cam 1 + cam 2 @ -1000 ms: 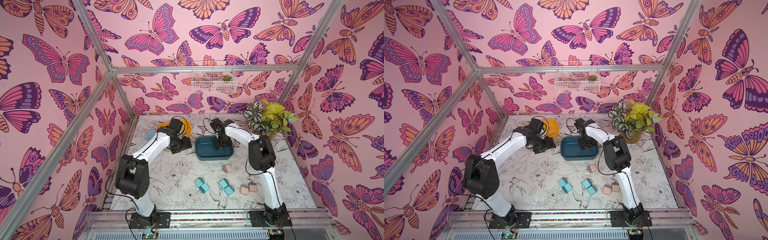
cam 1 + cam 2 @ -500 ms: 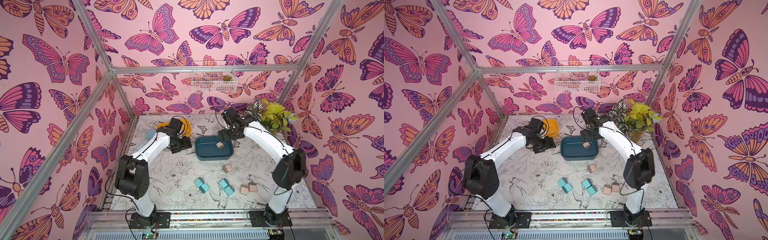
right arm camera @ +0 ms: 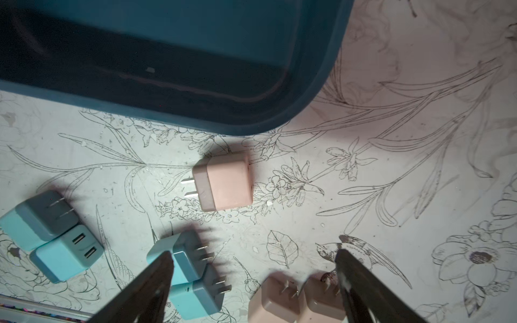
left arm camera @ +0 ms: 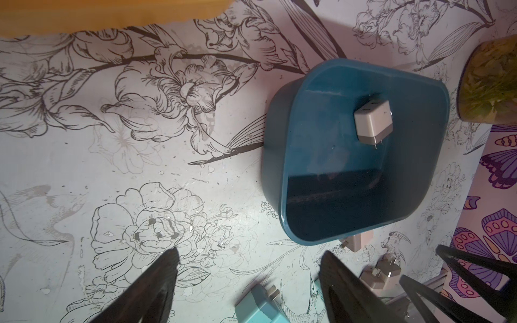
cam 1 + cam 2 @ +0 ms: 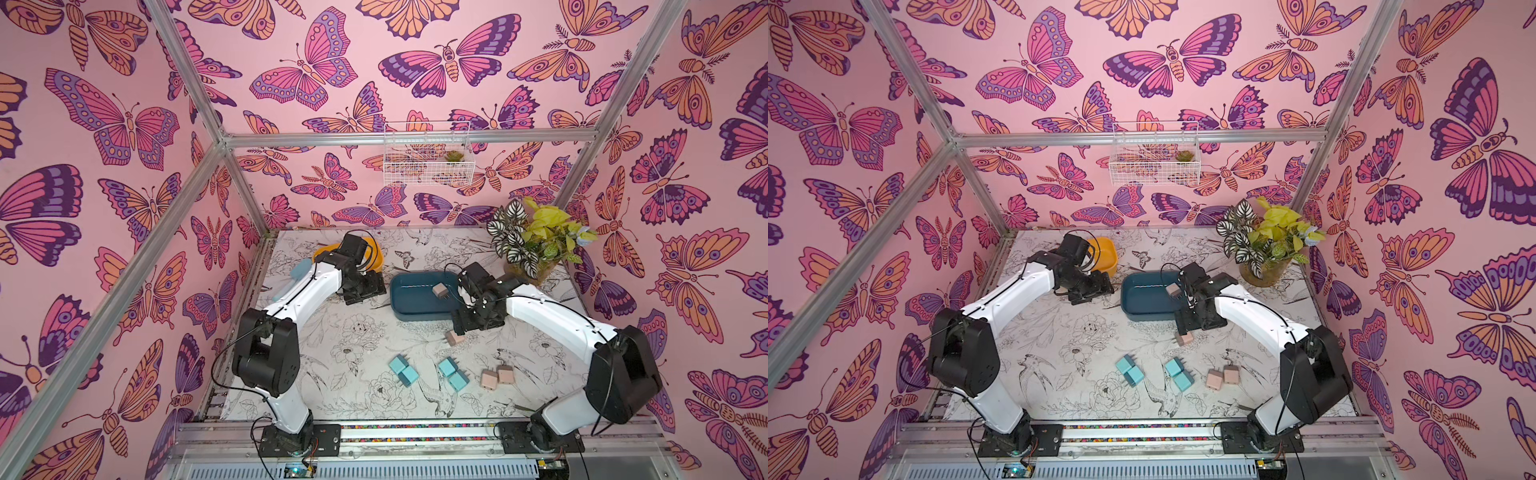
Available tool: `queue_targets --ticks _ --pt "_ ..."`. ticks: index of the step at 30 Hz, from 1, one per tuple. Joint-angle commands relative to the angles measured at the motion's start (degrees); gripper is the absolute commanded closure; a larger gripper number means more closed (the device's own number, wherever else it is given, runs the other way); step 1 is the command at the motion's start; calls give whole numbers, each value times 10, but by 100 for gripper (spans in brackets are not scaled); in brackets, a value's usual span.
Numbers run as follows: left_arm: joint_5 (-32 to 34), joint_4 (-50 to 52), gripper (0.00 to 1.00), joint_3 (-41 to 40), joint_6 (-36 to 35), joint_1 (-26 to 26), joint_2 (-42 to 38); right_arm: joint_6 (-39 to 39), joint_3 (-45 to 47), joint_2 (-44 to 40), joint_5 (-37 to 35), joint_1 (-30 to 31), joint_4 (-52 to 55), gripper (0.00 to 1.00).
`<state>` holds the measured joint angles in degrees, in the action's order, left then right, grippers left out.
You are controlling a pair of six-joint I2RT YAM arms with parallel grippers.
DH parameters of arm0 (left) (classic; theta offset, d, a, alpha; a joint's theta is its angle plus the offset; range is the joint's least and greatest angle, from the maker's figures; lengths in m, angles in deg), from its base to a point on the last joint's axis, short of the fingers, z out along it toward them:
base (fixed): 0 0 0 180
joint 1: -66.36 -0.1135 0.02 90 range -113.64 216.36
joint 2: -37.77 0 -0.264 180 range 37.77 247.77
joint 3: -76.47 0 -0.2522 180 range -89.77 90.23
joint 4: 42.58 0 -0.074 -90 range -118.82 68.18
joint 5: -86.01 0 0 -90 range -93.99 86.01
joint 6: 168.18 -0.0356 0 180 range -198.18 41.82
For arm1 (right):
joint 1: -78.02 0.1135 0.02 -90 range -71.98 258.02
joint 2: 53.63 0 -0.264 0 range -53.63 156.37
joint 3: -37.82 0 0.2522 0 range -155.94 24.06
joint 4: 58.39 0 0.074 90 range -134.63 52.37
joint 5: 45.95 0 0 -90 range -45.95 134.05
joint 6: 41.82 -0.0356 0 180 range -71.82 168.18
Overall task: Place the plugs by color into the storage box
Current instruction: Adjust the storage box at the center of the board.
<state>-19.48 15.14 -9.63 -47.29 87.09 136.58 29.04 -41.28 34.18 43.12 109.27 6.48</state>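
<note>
Left wrist — not right — shows boxed pink plug (image 4: 373,123); left claw (image 4: 249,253), right claw (image 3: 254,253) apart.

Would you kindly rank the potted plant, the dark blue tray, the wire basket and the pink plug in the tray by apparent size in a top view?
1. potted plant
2. wire basket and dark blue tray: alike; the right arm partly hides the tray, so unranked
3. pink plug

- White links (image 5: 307,291) are joined by bulky black joint housings (image 5: 266,353).
- Thin black cables (image 5: 213,368) are looped at each elbow.
- Black base plates (image 5: 328,438) are seen at 6 o'clock.
</note>
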Motion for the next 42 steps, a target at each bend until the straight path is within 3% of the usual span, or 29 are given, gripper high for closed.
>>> queue_targets --ticks 1,10,19,23,26,27,35,42 --pt "-8 13 18 12 -5 5 14 -14 10 12 21 12 -46 9" --pt "-38 -9 19 76 29 37 122 -28 32 59 35 22 -86 11" --pt "-36 -14 31 109 50 52 186 -30 37 67 38 23 -90 13" --pt "-37 -11 44 94 50 64 177 -25 29 83 42 23 -92 14" --pt "-34 -7 65 73 55 64 162 -23 25 97 49 23 -99 16" --pt "-34 -5 67 69 57 64 160 -23 25 102 51 23 -102 16" --pt "-54 4 68 47 70 73 129 -19 28 111 32 23 -117 21" --pt "-74 11 77 20 78 87 103 -23 37 116 33 23 -133 28"
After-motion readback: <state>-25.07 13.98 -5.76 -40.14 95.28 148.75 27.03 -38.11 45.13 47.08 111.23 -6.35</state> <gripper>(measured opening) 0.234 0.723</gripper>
